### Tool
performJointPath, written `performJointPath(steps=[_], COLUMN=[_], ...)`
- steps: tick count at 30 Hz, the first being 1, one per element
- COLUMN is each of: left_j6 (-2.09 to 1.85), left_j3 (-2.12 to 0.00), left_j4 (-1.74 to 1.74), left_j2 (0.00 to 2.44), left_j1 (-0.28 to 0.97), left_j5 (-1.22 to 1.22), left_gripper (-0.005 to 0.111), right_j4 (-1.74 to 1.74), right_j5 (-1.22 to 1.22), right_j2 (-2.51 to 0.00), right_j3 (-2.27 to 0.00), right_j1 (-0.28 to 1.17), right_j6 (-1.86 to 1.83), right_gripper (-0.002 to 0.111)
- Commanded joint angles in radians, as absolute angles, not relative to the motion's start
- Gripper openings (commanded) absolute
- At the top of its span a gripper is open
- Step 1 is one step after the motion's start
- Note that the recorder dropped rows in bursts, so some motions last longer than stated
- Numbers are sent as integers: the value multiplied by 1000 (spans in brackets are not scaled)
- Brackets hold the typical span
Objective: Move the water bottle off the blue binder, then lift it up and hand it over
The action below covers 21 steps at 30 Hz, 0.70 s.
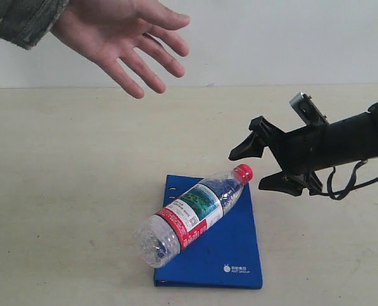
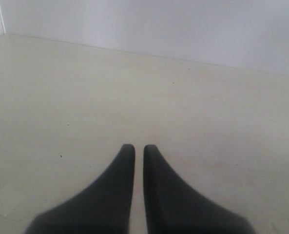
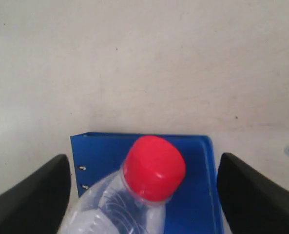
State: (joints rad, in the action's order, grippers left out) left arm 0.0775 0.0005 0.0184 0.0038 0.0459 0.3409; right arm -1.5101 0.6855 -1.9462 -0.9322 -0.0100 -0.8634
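Water bottle [image 1: 192,213] lies diagonally on the blue binder [image 1: 230,245], lower centre of frame. Right gripper [image 1: 247,171] gapes wide just beside the red cap [image 3: 154,168]. Left gripper [image 2: 134,148] shows its fingers nearly together.

Clear water bottle [image 1: 192,213] with red cap, lying diagonally on flat blue binder [image 1: 230,255]

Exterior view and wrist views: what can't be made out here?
Left gripper: absent from exterior view; left wrist view's lower edge cuts all but its fingertips.
Binder: middle hidden under bottle in exterior view; mostly cut off in right wrist view.
Binder logo: too small to read.
Hand: arm cut by exterior view's edge.
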Motion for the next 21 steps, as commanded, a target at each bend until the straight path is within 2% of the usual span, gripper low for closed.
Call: performJointPath(steps=[1,16,17,20,21], left_j6=[74,74,74,74,74], left_j3=[0,0,0,0,0], left_j4=[17,17,17,17,17], left_j2=[0,0,0,0,0], left_j1=[42,42,42,42,42], left_j5=[336,336,336,336,336], left_gripper=[7,7,7,7,7], right_j4=[-1523,-1501,-1497,-1475,-1475], right_j5=[685,769,774,801,808], right_j2=[-1985,-2068,-2068,-2068,-2068], right_j3=[-991,-1026,-1026,-1026,-1026], right_j1=[-8,1,1,1,1], right_j6=[-880,-919,-919,-919,-919], right_gripper=[74,73,71,46,41])
